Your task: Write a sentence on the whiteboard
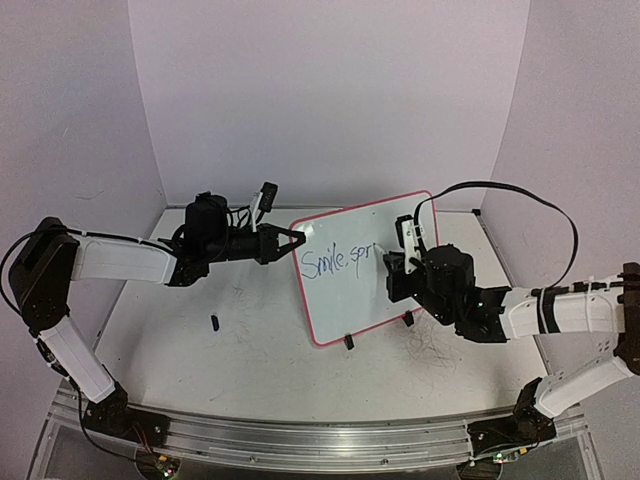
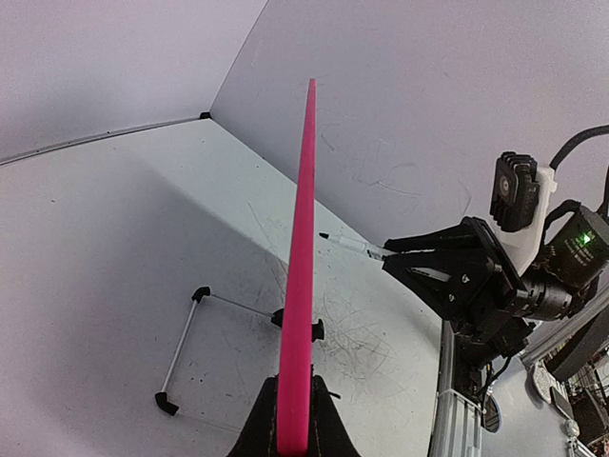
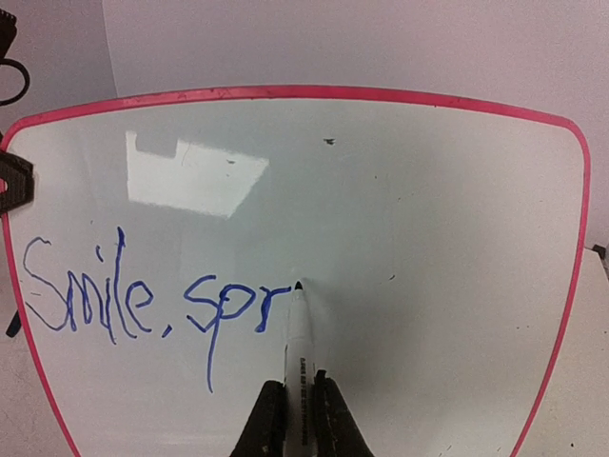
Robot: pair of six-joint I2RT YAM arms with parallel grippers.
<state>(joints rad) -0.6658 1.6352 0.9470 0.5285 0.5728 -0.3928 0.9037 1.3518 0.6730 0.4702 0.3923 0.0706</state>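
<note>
We log the small rectangular white whiteboard (image 1: pixel 350 300) with a pink-red rim standing tilted on its black clip feet (image 1: pixel 349 342) on the scuffed white tabletop (image 1: pixel 250 365). The left gripper (image 1: pixel 298 241) is clamped on its left edge. The right gripper (image 3: pixel 298 419) is closed on a white marker (image 3: pixel 297 333), whose tip touches the board just right of the blue handwritten letters "Smile, spr" (image 3: pixel 143 300). A small dark object (image 1: pixel 214 322) lies on the tabletop, apart from the board.
</note>
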